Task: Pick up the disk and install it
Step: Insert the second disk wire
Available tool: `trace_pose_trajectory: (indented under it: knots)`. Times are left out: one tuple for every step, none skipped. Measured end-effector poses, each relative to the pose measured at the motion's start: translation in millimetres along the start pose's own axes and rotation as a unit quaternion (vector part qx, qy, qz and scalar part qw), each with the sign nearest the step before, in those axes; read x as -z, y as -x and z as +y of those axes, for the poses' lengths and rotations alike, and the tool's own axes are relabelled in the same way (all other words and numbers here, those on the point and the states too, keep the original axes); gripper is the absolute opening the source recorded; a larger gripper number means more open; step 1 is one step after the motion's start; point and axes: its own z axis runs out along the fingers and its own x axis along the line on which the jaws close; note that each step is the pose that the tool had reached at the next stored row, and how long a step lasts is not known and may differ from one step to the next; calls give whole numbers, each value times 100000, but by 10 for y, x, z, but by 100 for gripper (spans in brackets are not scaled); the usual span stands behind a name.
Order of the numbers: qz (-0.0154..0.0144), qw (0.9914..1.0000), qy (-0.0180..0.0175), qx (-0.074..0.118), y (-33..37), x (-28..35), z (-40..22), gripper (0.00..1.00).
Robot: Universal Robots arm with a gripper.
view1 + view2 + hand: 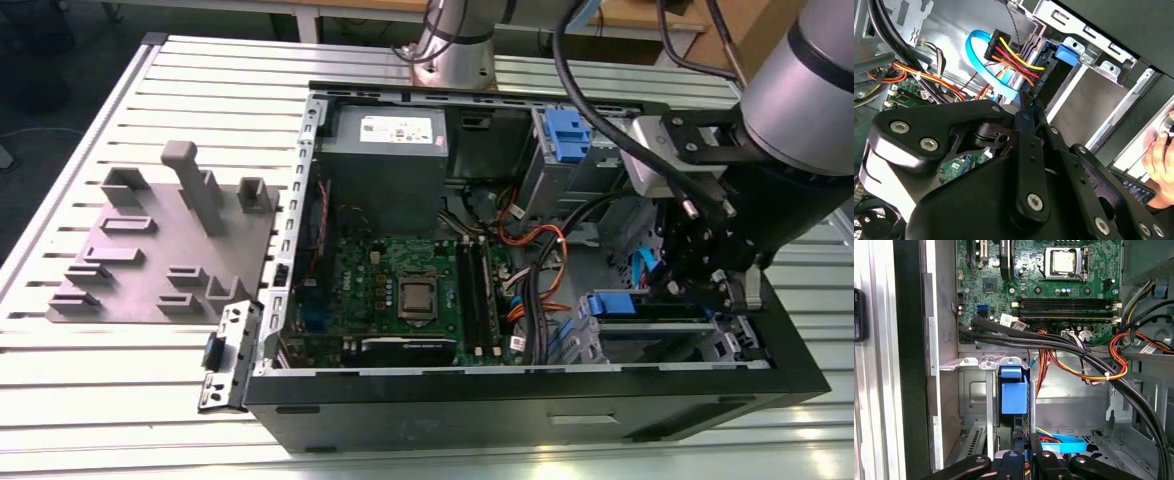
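In the near corner of the open black computer case, on the exterior view's right, the black gripper has its fingers clenched on the silver disk in its blue plastic carrier, which stands edge-on in the silver metal drive cage. I judge that the installing step is in hand and calls for a straight push home, clear of the orange and yellow cables beyond.

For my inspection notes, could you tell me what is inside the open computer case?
A motherboard, power supply, cables and blue latch tab show; the arm covers one drive bay.

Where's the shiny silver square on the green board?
In the exterior view, the shiny silver square chip sits on the green circuit board, just to the exterior view's left of the long black memory slots.
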Motion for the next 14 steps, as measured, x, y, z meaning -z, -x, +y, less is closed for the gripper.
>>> trace_pose_trajectory:
  knots:
    - [-120,100000,-3,-11,-5,-2,0,16]
    - [-330,99999,-26,-30,-9,-3,0,16]
    - [-512,99999,-72,-38,-12,-5,0,16]
    - [-617,99998,-90,-38,-14,-8,1,16]
    - [-695,99998,-107,-45,-17,-10,1,16]
    - [-742,99997,-133,-51,-21,-15,2,16]
    - [-757,99997,-161,-55,-27,-18,3,16]
    - [-761,99997,-182,-50,-31,-21,4,16]
    - [-771,99997,-191,-52,-33,-24,4,16]
    - [-773,99997,-199,-51,-35,-26,5,16]
    - [-779,99997,-205,-52,-37,-28,5,16]
    - [-771,99997,-207,-51,-38,-30,5,16]
    - [-777,99997,-208,-54,-39,-33,6,16]
    - [-791,99997,-209,-54,-40,-38,6,16]
